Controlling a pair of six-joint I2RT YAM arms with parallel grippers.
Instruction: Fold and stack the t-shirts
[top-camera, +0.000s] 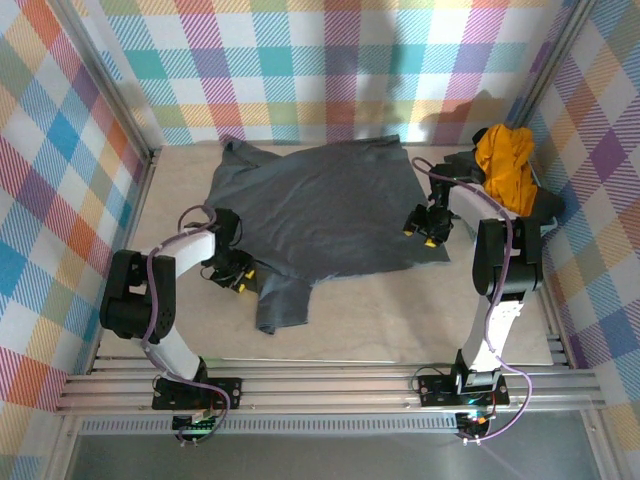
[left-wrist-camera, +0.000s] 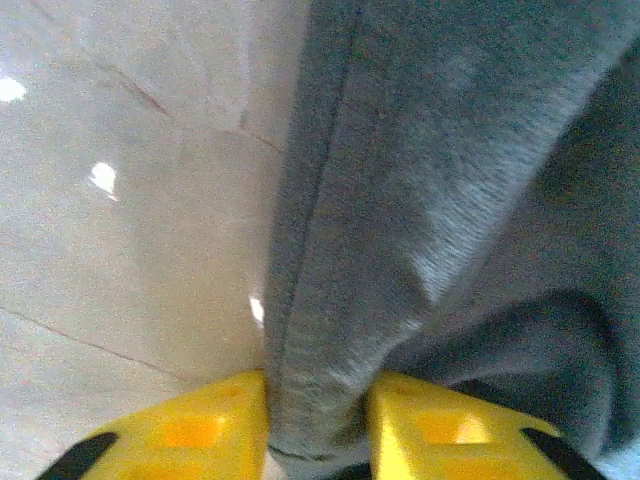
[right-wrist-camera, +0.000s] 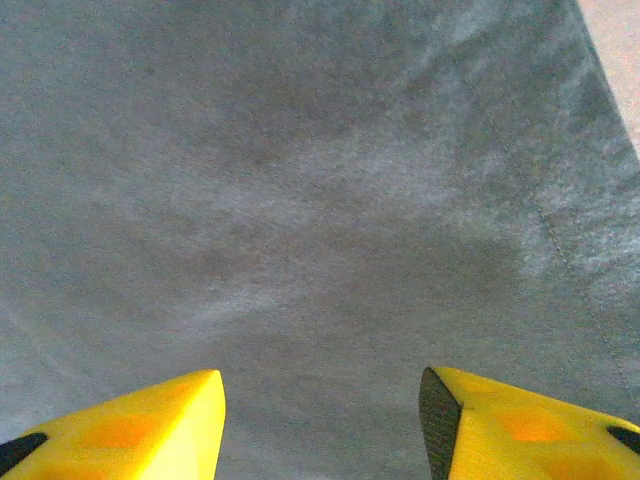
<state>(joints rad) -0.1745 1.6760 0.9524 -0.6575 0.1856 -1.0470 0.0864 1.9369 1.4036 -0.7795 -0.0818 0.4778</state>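
A dark slate-grey t-shirt (top-camera: 320, 205) lies spread wide across the middle of the table, one sleeve (top-camera: 283, 300) hanging toward the near edge. My left gripper (top-camera: 240, 276) is closing on the shirt's left hem (left-wrist-camera: 318, 400), a fold of grey cloth between the yellow fingers (left-wrist-camera: 190, 430). Over the shirt's right edge my right gripper (top-camera: 421, 230) stands open, flat grey cloth (right-wrist-camera: 320, 200) beneath it and nothing between its fingers (right-wrist-camera: 150, 425). A mustard-yellow t-shirt (top-camera: 505, 165) sits crumpled at the back right.
Plaid walls enclose the light wooden table (top-camera: 400, 320). A dark object (top-camera: 548, 205) lies under the yellow shirt by the right wall. Bare wood runs along the near edge in front of the shirt.
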